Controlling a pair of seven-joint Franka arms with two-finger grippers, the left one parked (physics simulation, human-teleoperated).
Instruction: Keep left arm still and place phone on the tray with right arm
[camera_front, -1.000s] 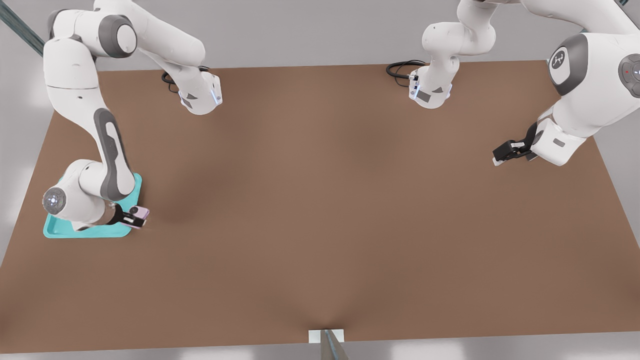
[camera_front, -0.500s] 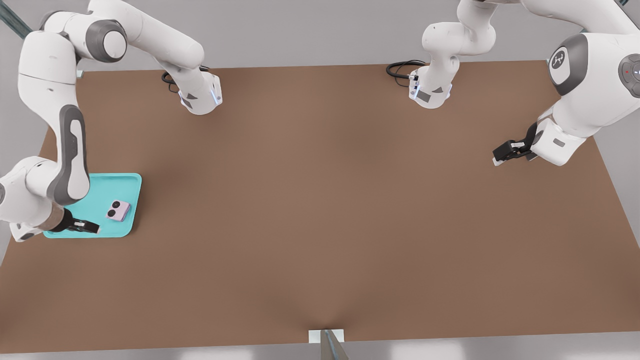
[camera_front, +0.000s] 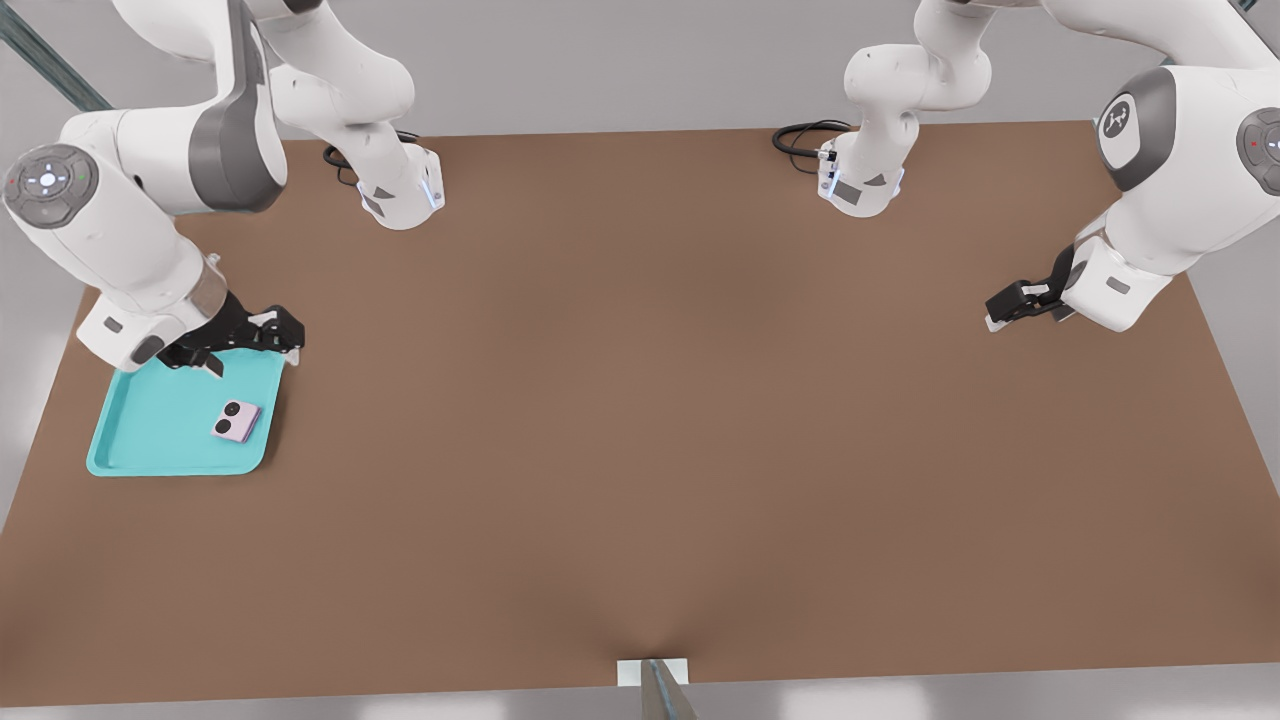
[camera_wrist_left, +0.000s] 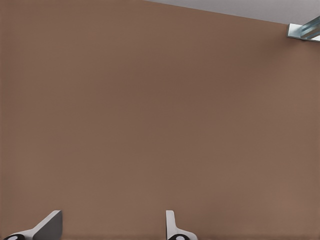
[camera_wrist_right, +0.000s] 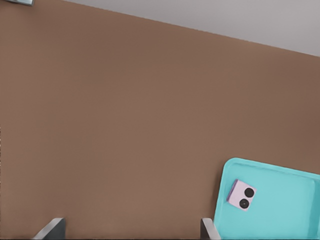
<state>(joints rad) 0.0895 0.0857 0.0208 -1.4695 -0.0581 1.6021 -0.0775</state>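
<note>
The front view looks steeply down from high above the table's (camera_front: 640, 420) near edge, taking in the whole top, with the tray (camera_front: 150, 430) at the front view's left. The right wrist view looks down from above the table past the gripper (camera_wrist_right: 132, 230), whose fingertips stand wide apart at the frame's edge; it shares the tray (camera_wrist_right: 295, 205) and phone (camera_wrist_right: 242, 195) with the front view, where the gripper (camera_front: 250, 340) hangs over the tray's far rim. The left wrist view faces mostly bare tabletop (camera_wrist_left: 150, 110), nearer, sharing that surface and the metal post at its edge.
</note>
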